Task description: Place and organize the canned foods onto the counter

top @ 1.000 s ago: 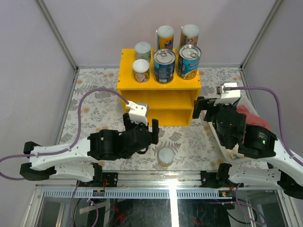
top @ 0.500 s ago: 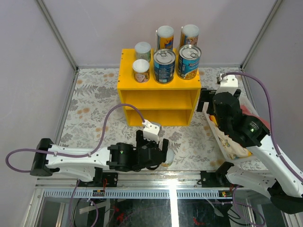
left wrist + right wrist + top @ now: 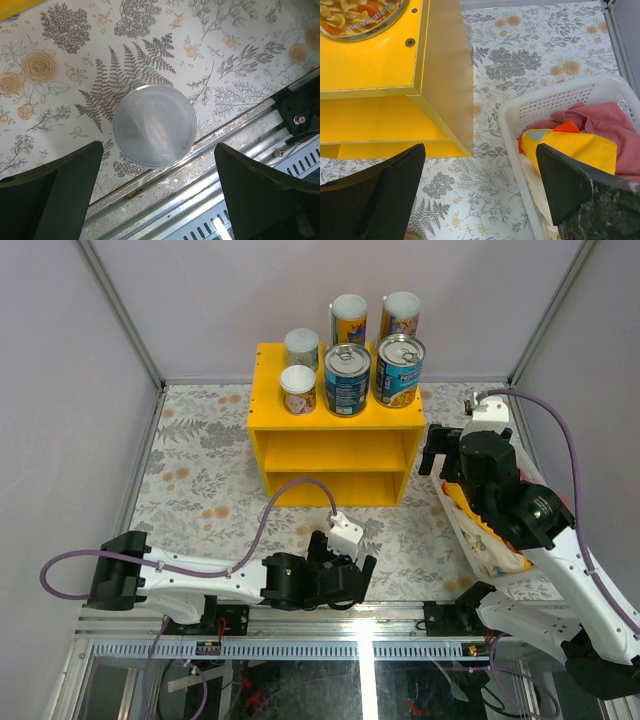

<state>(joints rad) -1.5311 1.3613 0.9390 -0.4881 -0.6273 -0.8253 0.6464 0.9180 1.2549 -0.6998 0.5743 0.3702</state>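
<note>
Small white-lidded can stands upright on the table by its near edge, axis vertical, centred between the left gripper's wide-spread fingers without touching them. The right gripper, also spread, hangs well apart beside the counter.

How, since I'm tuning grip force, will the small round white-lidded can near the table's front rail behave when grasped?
The small round white-lidded can stands upright, so it probably won't roll unless tipped. Its round wall could slip between the open fingers of the left gripper.
</note>
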